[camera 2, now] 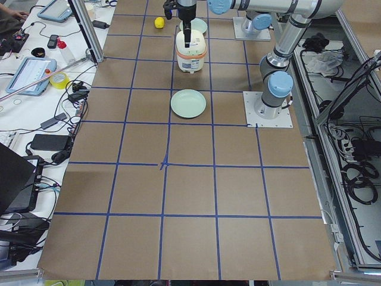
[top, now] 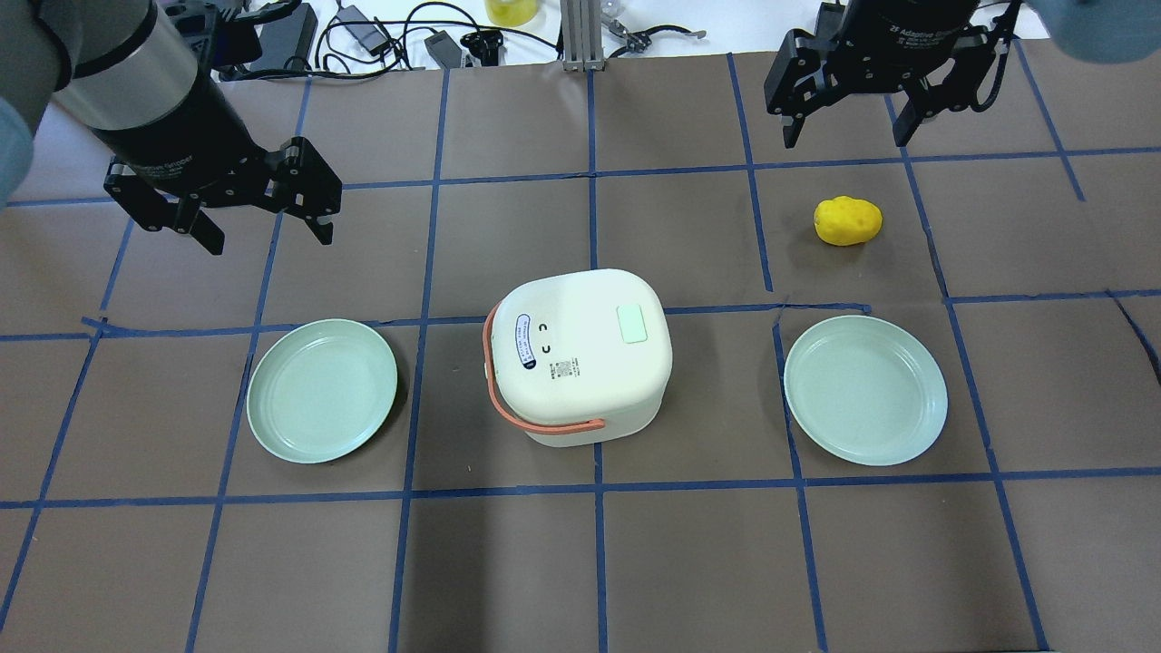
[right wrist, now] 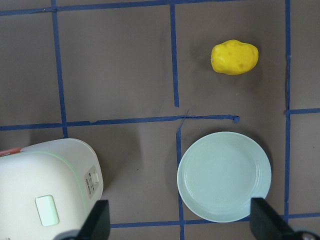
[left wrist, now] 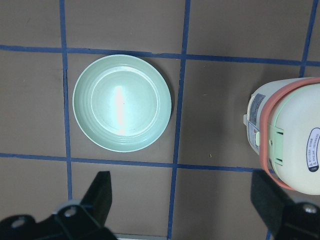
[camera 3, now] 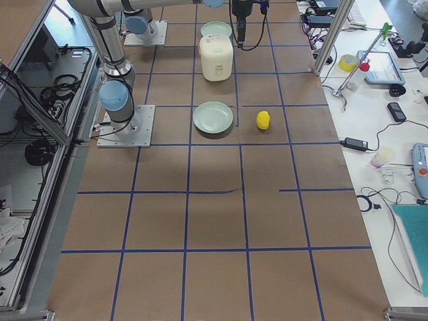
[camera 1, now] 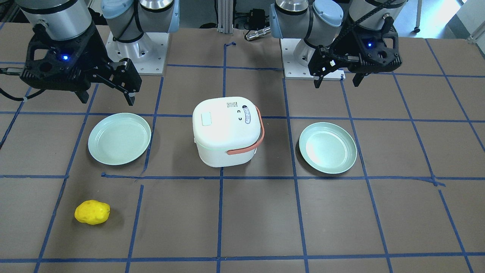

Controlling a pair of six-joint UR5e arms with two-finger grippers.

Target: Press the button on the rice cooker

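Note:
The white rice cooker point(top: 580, 354) with an orange handle stands mid-table, lid shut. A pale green rectangular button point(top: 632, 323) sits on its lid and also shows in the front view point(camera 1: 207, 118) and the right wrist view point(right wrist: 47, 210). My left gripper point(top: 268, 204) is open and empty, hovering high, off to the cooker's left and farther out. My right gripper point(top: 843, 118) is open and empty, hovering high, off to the cooker's right and farther out. The left wrist view shows the cooker's handle side point(left wrist: 290, 140) at its right edge.
A pale green plate point(top: 322, 390) lies left of the cooker and another plate point(top: 864, 390) lies right of it. A yellow lemon-like object point(top: 847, 220) lies beyond the right plate. Blue tape lines grid the brown table.

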